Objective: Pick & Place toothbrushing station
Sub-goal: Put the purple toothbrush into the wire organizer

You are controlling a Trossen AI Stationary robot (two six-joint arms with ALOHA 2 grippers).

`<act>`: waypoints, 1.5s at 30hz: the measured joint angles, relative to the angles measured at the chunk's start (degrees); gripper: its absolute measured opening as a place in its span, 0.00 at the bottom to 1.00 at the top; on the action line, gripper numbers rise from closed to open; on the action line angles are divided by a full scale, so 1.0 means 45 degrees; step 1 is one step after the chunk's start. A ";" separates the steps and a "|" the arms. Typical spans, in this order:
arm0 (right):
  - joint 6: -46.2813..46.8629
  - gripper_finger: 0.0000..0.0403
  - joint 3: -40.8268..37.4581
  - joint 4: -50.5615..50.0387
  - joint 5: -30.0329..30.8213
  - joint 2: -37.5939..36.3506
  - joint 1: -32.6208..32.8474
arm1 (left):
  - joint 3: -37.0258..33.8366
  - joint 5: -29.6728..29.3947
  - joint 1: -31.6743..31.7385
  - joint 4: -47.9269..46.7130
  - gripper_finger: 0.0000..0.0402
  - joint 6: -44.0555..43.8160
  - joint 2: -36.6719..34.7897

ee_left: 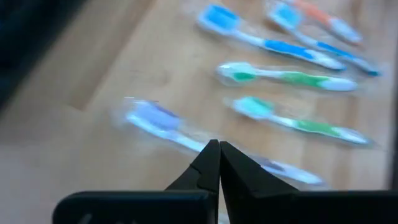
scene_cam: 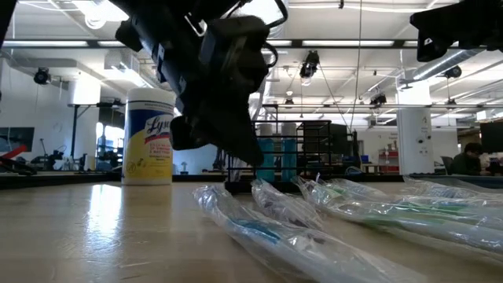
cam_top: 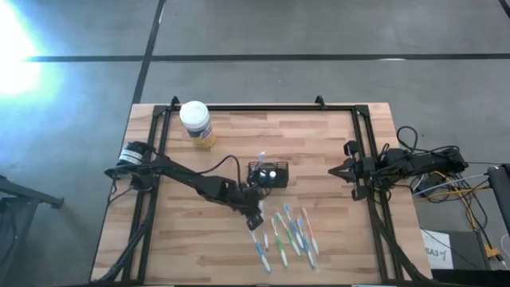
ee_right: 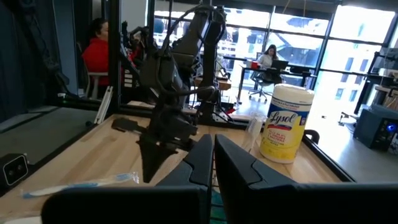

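The toothbrushing station (cam_top: pixel 268 175), a small black slotted box, stands on the wooden table near its middle; it also shows as the station (scene_cam: pixel 302 153) behind the wrappers. Several wrapped toothbrushes (cam_top: pixel 291 235) lie flat, fanned out in front of it. My left gripper (cam_top: pixel 256 219) slants down over the leftmost of them and is shut, holding nothing. My right gripper (cam_top: pixel 339 170) hovers shut at the table's right edge and holds nothing. My left gripper hovers over the wrapped toothbrush with nothing between its two fingertips. The fingers slant down from the table's left and reach over the brush.
A white-lidded yellow wipes jar (cam_top: pixel 196 123) stands at the table's far left. The other wrapped toothbrushes (ee_left: pixel 292 78) lie close to the right of the leftmost one. A black frame rail (cam_top: pixel 263 108) runs along the far edge. People sit in the room beyond (ee_right: pixel 99 50).
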 joint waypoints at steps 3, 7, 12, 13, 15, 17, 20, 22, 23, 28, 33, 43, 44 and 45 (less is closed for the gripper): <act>0.0000 0.03 0.0000 0.0000 -0.0003 0.0000 0.0000 | 0.0219 0.0554 -0.0005 0.0052 0.10 -0.0450 0.0004; 0.0000 0.03 0.0000 -0.0005 -0.0004 0.0000 0.0000 | 0.0625 0.0997 0.0034 -0.0381 0.24 -0.0816 0.0073; 0.0000 0.03 0.0000 -0.0015 -0.0005 0.0000 0.0000 | 0.0805 0.0971 0.0096 -0.0686 0.44 -0.1295 0.0078; 0.0000 0.03 0.0000 -0.0015 -0.0003 0.0000 0.0000 | 0.0906 0.0882 0.0125 -0.0860 0.47 -0.1661 0.0089; 0.0015 0.03 0.0000 -0.0015 0.0000 0.0000 0.0000 | 0.1176 0.0751 0.0170 -0.1253 0.50 -0.2163 0.0310; 0.0005 0.03 0.0000 -0.0029 0.0000 0.0000 0.0000 | 0.1424 0.0651 0.0180 -0.1986 0.50 -0.2329 0.0663; 0.0005 0.03 0.0000 -0.0035 -0.0001 0.0003 0.0000 | 0.2224 0.0595 0.0211 -0.3162 0.49 -0.2321 0.1338; 0.0005 0.03 0.0000 -0.0034 0.0000 0.0005 0.0000 | 0.2919 0.0479 0.0265 -0.3985 0.49 -0.1916 0.1785; 0.0005 0.03 0.0000 -0.0034 -0.0001 0.0000 0.0001 | 0.3277 0.0403 0.0294 -0.4152 0.49 -0.1630 0.2018; 0.0005 0.03 0.0000 -0.0037 -0.0003 0.0000 0.0000 | 0.5409 0.0400 0.0453 -0.5305 0.50 -0.0671 0.3077; -0.0005 0.03 0.0000 -0.0080 0.0000 -0.0004 0.0000 | 0.7423 0.0282 0.0537 -0.8720 0.50 -0.0111 0.4471; -0.0005 0.03 0.0015 -0.0141 0.0000 -0.0004 0.0000 | 0.8822 0.0148 0.0650 -0.9874 0.50 0.0824 0.5442; -0.0005 0.03 0.0015 -0.0141 0.0000 -0.0004 0.0000 | 0.8831 0.0027 0.0646 -0.9950 0.50 0.0896 0.5383; -0.0008 0.03 0.0015 -0.0141 0.0000 -0.0010 0.0000 | 0.8827 -0.0094 0.0642 -1.0024 0.50 0.0986 0.5312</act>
